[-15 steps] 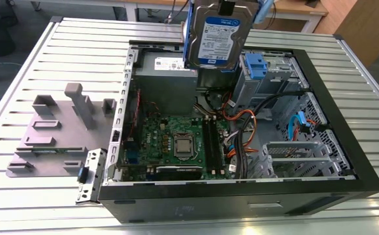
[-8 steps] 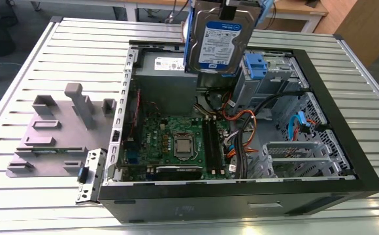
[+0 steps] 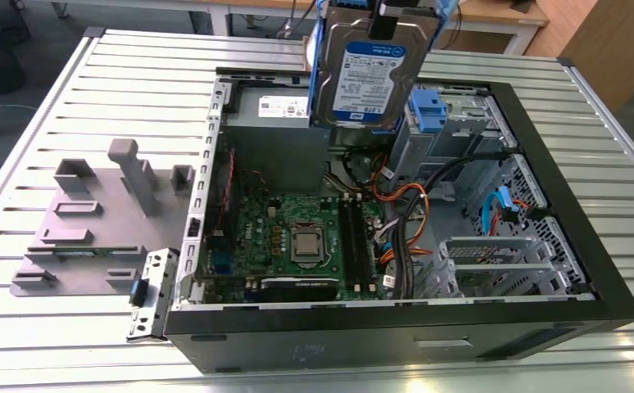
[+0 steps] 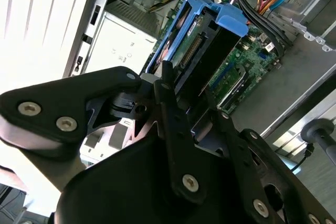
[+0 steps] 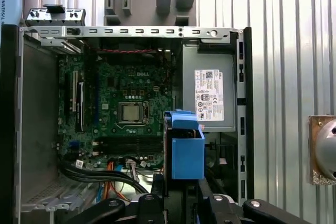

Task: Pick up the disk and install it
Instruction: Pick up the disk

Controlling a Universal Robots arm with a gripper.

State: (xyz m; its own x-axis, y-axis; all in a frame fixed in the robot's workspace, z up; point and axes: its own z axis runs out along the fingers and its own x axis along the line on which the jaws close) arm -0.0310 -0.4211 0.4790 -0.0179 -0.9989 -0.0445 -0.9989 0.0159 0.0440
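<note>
Exterior view shows the hand [image 3: 402,23] clamped on the disk [image 3: 372,78], upright above the open case [image 3: 405,337] holding a motherboard [image 3: 295,237]

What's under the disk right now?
The silver metal hard drive in its blue plastic bracket, clamped in the gripper, hangs over the open black computer case. Green motherboard and grey box with white sticker show beside it; the spot directly beneath is covered by the drive.
</note>
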